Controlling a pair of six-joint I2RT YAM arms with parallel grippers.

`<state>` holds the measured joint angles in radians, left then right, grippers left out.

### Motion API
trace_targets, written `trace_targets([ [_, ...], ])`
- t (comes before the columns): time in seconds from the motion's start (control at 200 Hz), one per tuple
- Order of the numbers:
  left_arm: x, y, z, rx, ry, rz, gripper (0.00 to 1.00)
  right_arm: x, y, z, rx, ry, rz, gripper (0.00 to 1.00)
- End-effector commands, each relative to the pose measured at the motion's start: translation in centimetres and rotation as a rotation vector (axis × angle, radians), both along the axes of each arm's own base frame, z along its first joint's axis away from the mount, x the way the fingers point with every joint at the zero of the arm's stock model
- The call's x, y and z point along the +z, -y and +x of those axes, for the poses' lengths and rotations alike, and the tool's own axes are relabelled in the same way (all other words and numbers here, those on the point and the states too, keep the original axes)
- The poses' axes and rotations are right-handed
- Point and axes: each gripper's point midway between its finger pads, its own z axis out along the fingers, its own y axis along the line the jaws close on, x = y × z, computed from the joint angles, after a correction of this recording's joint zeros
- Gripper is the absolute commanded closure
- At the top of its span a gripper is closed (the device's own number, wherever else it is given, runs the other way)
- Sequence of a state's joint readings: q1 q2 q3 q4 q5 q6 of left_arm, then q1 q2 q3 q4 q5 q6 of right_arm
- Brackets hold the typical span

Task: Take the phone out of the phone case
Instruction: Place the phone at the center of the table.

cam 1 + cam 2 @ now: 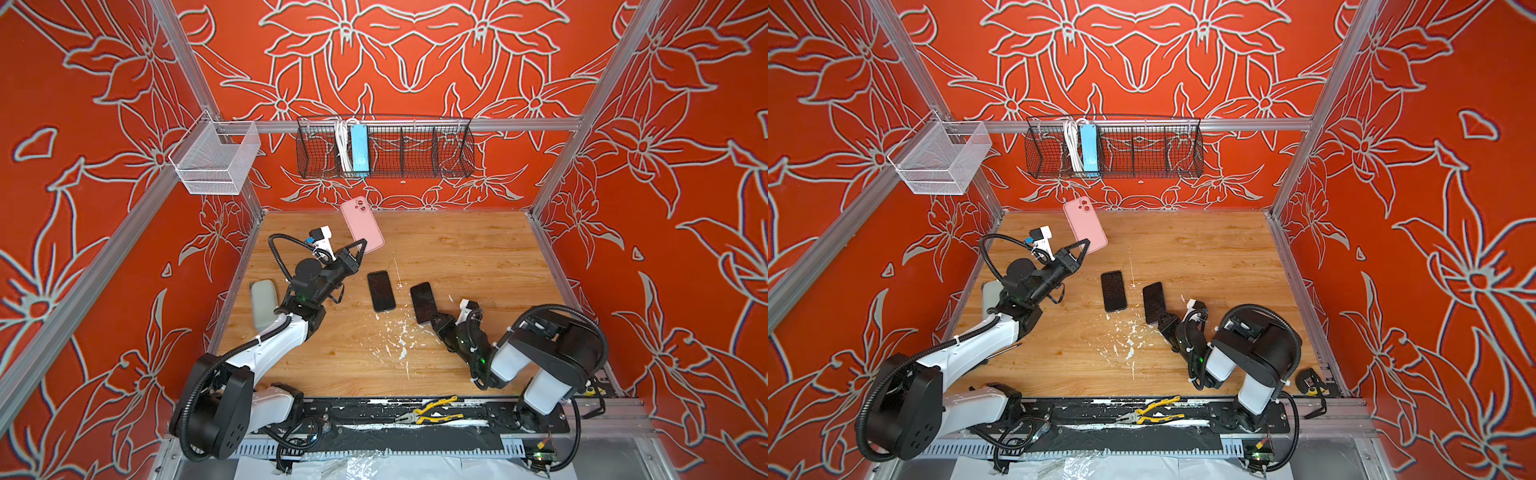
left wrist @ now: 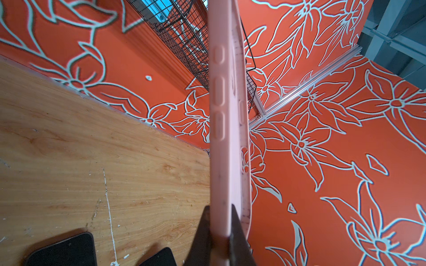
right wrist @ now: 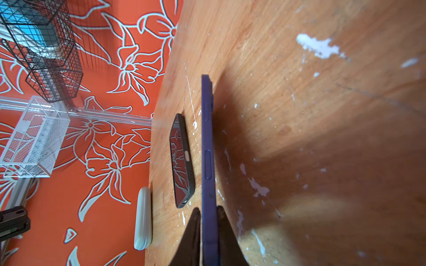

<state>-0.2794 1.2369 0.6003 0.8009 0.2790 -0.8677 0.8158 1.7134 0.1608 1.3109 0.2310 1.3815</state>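
The dusty-pink phone case point(image 1: 361, 224) point(image 1: 1085, 224) hangs in the air over the far left of the table, its camera cutout at the top. My left gripper point(image 1: 362, 245) point(image 2: 220, 221) is shut on its lower edge, and the left wrist view shows the case point(image 2: 227, 115) hollow. The phone point(image 1: 422, 301) point(image 1: 1153, 301), dark with a blue-purple edge point(image 3: 207, 149), sits low over the table right of centre. My right gripper point(image 1: 434, 320) point(image 3: 208, 211) holds its near end, with a finger close against each face.
A second dark phone in a black case point(image 1: 381, 291) point(image 3: 182, 161) lies flat mid-table. A pale grey slab point(image 1: 264, 303) rests by the left wall. On the back rail hangs a black wire basket point(image 1: 384, 151), and on the left wall rail a white mesh basket point(image 1: 216, 158). Pliers point(image 1: 432, 411) lie on the front rail.
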Motion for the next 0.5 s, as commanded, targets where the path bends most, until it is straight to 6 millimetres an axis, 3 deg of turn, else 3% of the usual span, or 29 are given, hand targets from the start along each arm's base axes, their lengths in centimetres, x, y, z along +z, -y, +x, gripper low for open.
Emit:
trace_targets([
  [0.0, 0.6, -0.3, -0.5, 0.0, 0.028, 0.003, 1.0, 1.9, 0.1, 0.5, -0.044, 0.055, 0.068, 0.78],
  [0.495, 0.2, -0.4, -0.4, 0.0, 0.021, -0.001, 1.0, 1.0, 2.0, -0.4, -0.094, -0.029, -0.028, 0.69],
])
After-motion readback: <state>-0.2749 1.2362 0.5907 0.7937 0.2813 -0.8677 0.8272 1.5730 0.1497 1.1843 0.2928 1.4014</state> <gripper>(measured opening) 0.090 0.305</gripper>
